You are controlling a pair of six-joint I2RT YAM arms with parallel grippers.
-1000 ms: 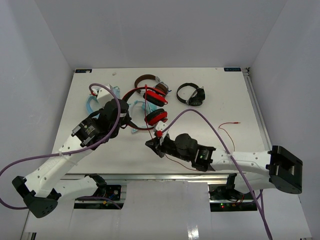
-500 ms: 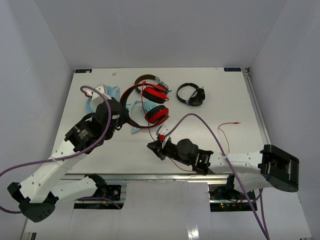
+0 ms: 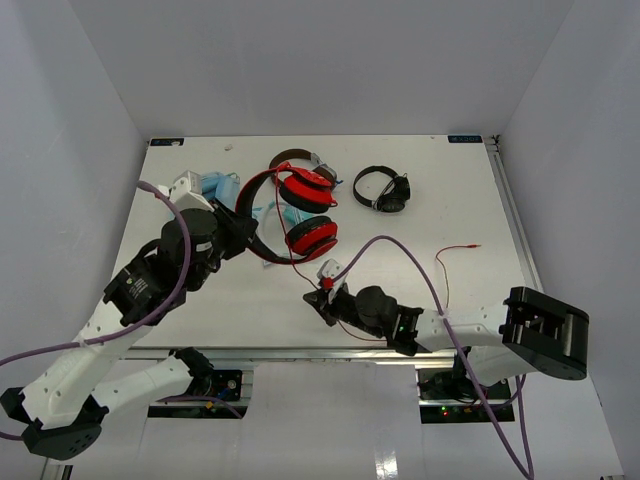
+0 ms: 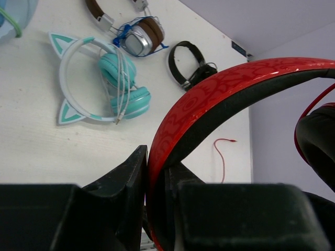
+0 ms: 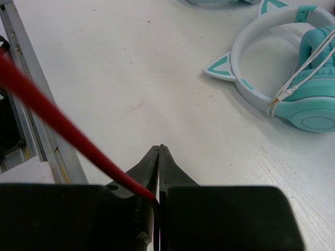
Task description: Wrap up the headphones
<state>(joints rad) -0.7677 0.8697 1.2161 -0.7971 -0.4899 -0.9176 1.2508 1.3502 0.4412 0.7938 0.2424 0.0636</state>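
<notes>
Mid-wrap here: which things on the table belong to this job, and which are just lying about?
In the job:
- red headphones, headband clamped in the left gripper
- their red cable, pinched in the right gripper

Lying about:
- teal cat-ear headphones
- brown-banded silver headphones
- small black headphones

The top camera looks down from behind the arm bases over the whole white worktop (image 3: 460, 200). Both wrist cameras hover above it, the left much higher than the right, sharing the mint cat-eared plastic headphones (image 4: 115, 70).
</notes>
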